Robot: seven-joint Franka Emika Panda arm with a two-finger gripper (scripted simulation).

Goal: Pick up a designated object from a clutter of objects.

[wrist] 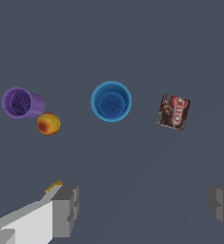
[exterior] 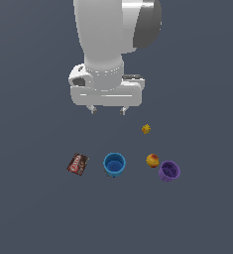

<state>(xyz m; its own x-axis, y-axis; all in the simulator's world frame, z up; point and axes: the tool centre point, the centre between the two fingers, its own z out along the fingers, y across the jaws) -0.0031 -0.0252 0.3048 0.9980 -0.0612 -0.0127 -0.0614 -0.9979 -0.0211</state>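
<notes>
In the exterior view the blue cup (exterior: 114,164) lies among the things nearest the camera, upright on the grey surface (exterior: 33,213), mouth up. Our pincer (exterior: 107,109) hangs well above and behind it, fingers apart and holding nothing, so the cup sits ahead of the pincer and a little toward the exterior view's right of its midline. The packet (exterior: 78,164) lies flat, apart from the cup, off the pincer's side toward the exterior view's left. The ball (exterior: 152,160) and the purple cup (exterior: 169,171) sit touching or nearly so, off the other side. The yellow lump (exterior: 146,129) lies closest to the pincer, just beyond its finger on the exterior view's right.

In the wrist view the two fingers (wrist: 65,210) are nearest the lens, spread wide with bare surface between them. Beyond them we look straight down into the blue cup, its rim a clean ring around a hollow inside. The lump peeks out beside one finger; the purple cup stands upright, with the ball right by it.

We judge the cup light, stiff and somewhat slippery, with thin walls. We would take it either across the whole body or by pinching one wall over the rim, coming straight down.
</notes>
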